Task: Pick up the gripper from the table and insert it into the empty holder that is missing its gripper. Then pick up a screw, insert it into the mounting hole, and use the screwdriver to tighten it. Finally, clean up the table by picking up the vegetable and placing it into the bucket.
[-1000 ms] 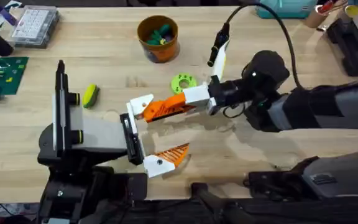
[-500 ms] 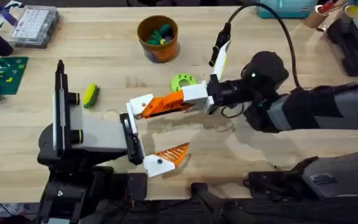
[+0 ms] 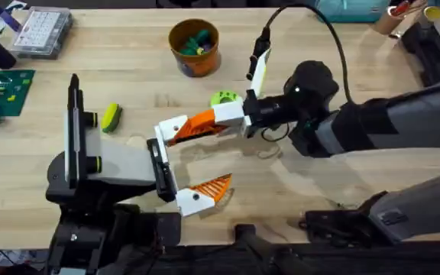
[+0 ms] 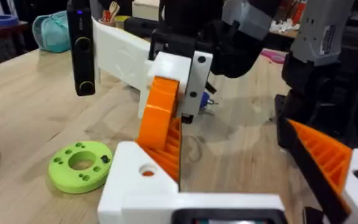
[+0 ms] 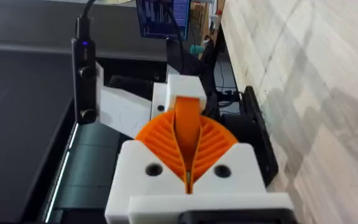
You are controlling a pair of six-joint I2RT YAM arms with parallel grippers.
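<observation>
The orange ribbed gripper (image 3: 199,124) is held level above the table (image 3: 319,191), with my right gripper (image 3: 229,116) shut on its far end. Its near end meets the white empty holder (image 3: 171,128) on my left arm. In the left wrist view the orange gripper (image 4: 160,121) slants down into that holder (image 4: 143,186). My left gripper (image 3: 183,162) is open, and its other holder carries a paler orange finger (image 3: 212,187). The vegetable (image 3: 111,117) lies left of the holder. The bucket (image 3: 194,47) stands at the back. A blue pen-like thing (image 3: 4,18), perhaps the screwdriver, lies far left.
A lime-green disc (image 3: 224,98) lies just behind the right gripper. A clear parts box (image 3: 43,30) and a green board (image 3: 0,90) sit at the far left. The right arm's black cable (image 3: 312,15) arcs over the table's back half.
My right arm has shifted left and slightly back, carrying the orange gripper closer into the white holder. The left arm has not moved.
</observation>
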